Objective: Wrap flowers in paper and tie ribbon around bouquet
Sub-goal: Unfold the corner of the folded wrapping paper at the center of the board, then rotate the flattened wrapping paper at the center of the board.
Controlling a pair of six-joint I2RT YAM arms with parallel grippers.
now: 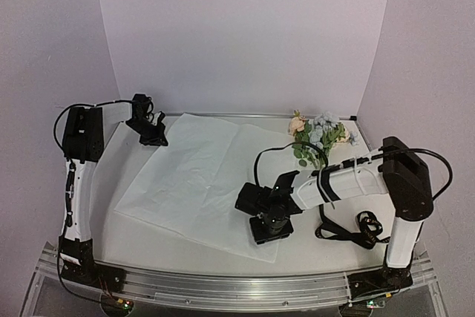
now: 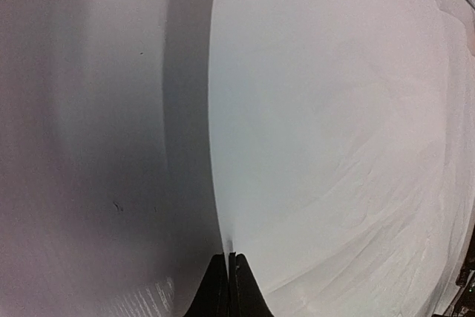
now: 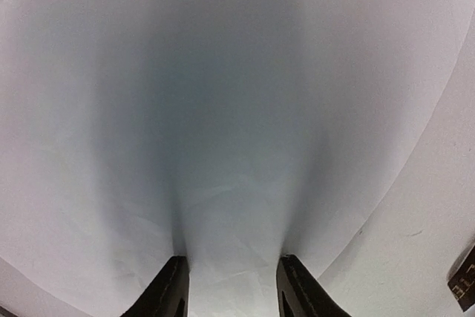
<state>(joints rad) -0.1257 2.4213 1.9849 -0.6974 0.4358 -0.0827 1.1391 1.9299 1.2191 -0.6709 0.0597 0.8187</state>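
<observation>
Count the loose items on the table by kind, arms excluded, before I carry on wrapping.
flower bunch: 1
white paper sheet: 1
black ribbon: 1
Total: 3

in the top view the thin stems of the flowers (image 1: 319,133), off the far right corner of the paper (image 1: 200,176), vanish behind the right arm (image 1: 349,182), and the ribbon (image 1: 364,229), right of the paper's near corner, carries lettering too small to read. the right tool (image 1: 269,229) hides its own fingertips and the paper beneath it there, and both wrist views cut the fingers off at the bottom edge. whether the left tool (image 2: 229,257), pressed together at the paper's edge, has the sheet pinched cannot be told.
</observation>
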